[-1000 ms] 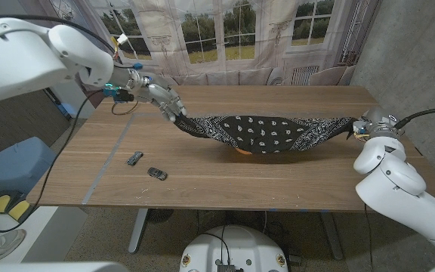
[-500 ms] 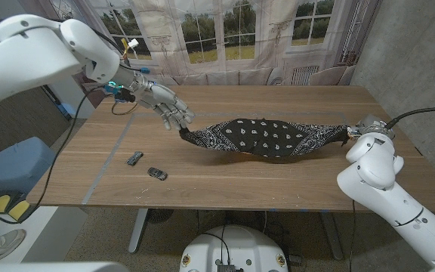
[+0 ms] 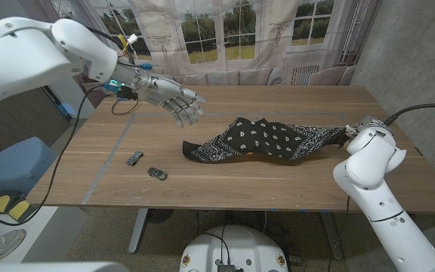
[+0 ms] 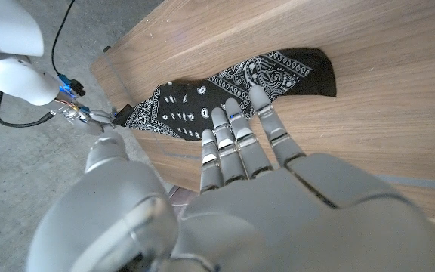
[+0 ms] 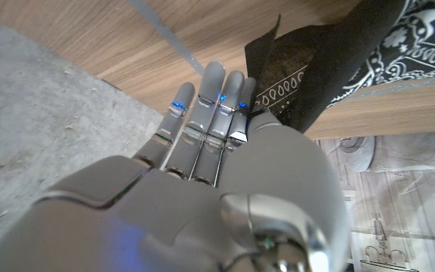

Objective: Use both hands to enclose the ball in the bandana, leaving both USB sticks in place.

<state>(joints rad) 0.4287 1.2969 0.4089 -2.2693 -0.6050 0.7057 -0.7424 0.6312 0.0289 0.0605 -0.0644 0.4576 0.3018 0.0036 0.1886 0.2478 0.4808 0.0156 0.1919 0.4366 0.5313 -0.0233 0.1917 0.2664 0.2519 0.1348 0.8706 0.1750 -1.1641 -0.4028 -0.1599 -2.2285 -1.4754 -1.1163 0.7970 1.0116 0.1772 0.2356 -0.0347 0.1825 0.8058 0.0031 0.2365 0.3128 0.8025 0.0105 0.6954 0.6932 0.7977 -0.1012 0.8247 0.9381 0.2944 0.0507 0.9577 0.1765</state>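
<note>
The black paisley bandana [image 3: 266, 140] lies bunched in a long strip on the table's right half, its left corner [image 3: 191, 153] flat on the wood. I cannot see the ball; it may be under the cloth. My left hand [image 3: 175, 100] hovers open, fingers spread, above and left of the bandana, touching nothing. From the left wrist its fingers [image 4: 236, 140] point at the cloth [image 4: 240, 75]. My right hand [image 5: 225, 151] is at the bandana's right end [image 5: 308, 83], fingers straight, with the corner pinched beside them. Two USB sticks [image 3: 134, 159] [image 3: 157, 174] lie near the front left.
My right arm [image 3: 370, 159] stands over the table's right front corner. A strip of tape [image 3: 112, 162] runs across the left part of the table. A curtained window wall stands behind the far edge.
My left hand has let go of the bandana's left corner and lifted away with fingers spread. The cloth has dropped onto the table. The right arm has lowered slightly.
</note>
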